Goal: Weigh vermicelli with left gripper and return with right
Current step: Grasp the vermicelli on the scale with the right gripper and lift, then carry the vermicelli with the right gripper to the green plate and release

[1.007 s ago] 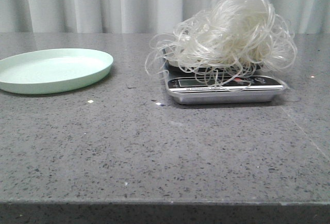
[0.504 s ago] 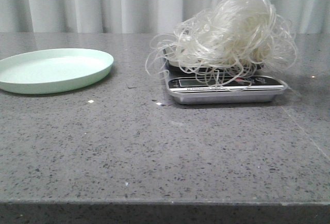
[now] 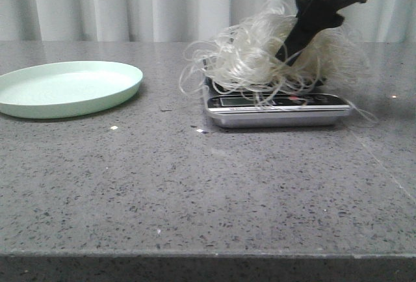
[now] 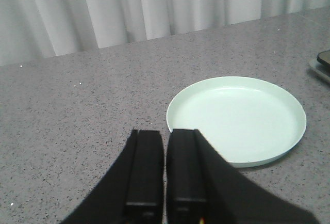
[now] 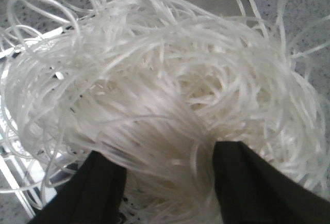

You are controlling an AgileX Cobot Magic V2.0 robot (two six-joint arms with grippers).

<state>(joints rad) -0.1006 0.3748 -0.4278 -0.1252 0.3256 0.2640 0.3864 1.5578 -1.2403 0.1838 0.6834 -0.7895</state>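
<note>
The vermicelli [image 3: 260, 58], heaped on the scale [image 3: 276, 108], has just been reached by the right gripper [image 5: 165, 182], jaws spread around strands, nothing clamped, so the return is judged beginning; left gripper [image 4: 165, 182] jaws nearly closed, empty.

Pale noodles, black pincers, grey speckled stone

The vermicelli [image 3: 260, 58] is translucent whitish, glassy in its loops; under it the scale [image 3: 276, 108] is silver with a black face and a small red mark. The right pincer [image 3: 286, 56] sunk in the strands is matte black, as is the left pincer [image 4: 165, 172]. Left of the scale, the plate [image 3: 65, 88] is plain mint green. The tabletop [image 3: 195, 191] is grey granite flecked dark and white; the curtain [image 3: 130, 2] is off-white
</note>
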